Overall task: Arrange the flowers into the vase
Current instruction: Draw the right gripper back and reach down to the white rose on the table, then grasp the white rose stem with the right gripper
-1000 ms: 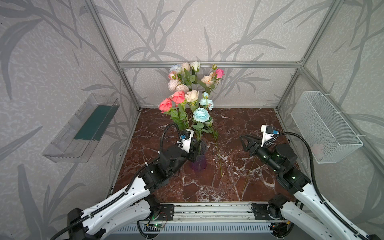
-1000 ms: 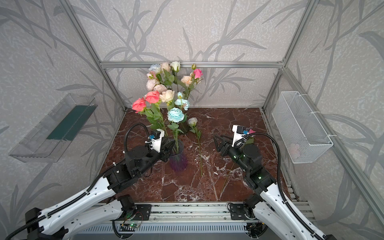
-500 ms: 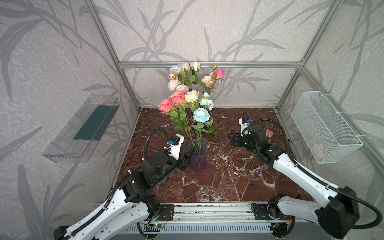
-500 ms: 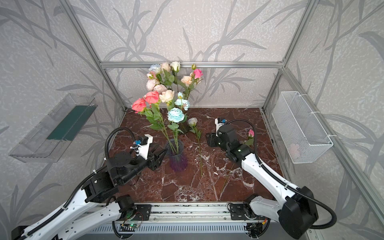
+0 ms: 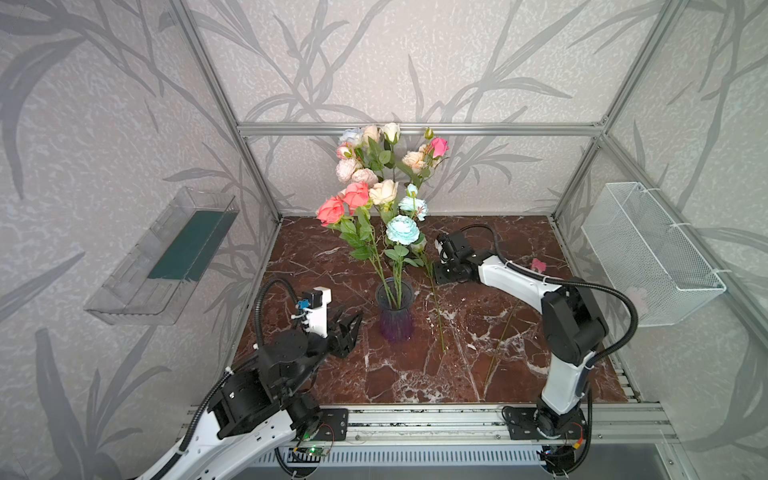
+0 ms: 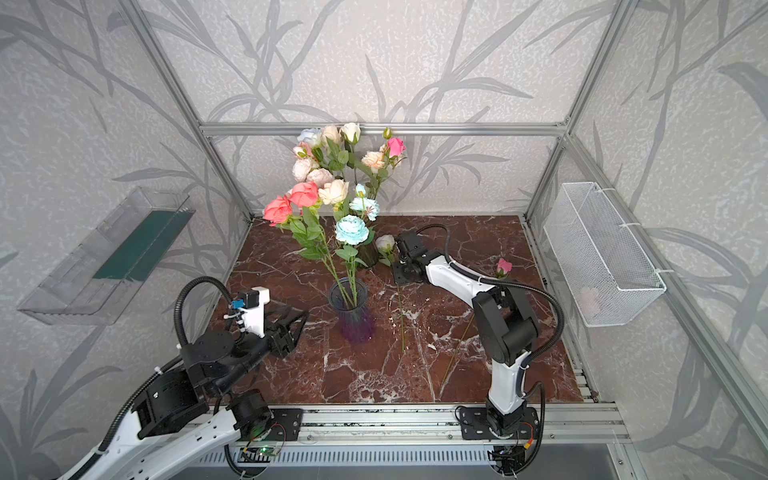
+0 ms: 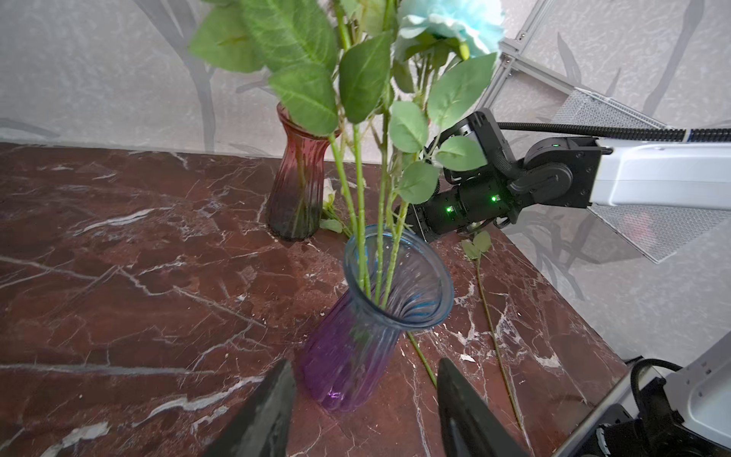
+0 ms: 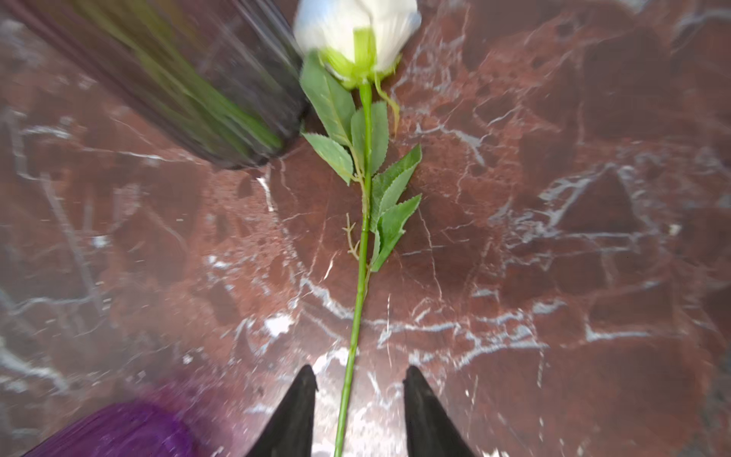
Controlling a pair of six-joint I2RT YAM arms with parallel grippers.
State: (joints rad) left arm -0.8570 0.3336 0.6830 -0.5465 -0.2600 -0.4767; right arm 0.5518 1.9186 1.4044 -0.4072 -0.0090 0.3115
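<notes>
The vase, purple glass with a blue rim, stands mid-table and holds four stems of flowers with coral and pale-blue heads. A white rose lies flat on the marble just right of it. My right gripper is open low over that rose, one jaw on each side of its stem, neither touching it. A pink rose lies further right. My left gripper hangs open and empty left of the vase.
A red vase full of pink, cream and white flowers stands behind the purple one, close to the white rose's head. A wire basket hangs on the right wall and a clear tray on the left wall.
My right arm has reached out toward the back and come down over the white rose's stem, its jaws narrowing. My left arm has drawn back from the vase, its jaws widening.
</notes>
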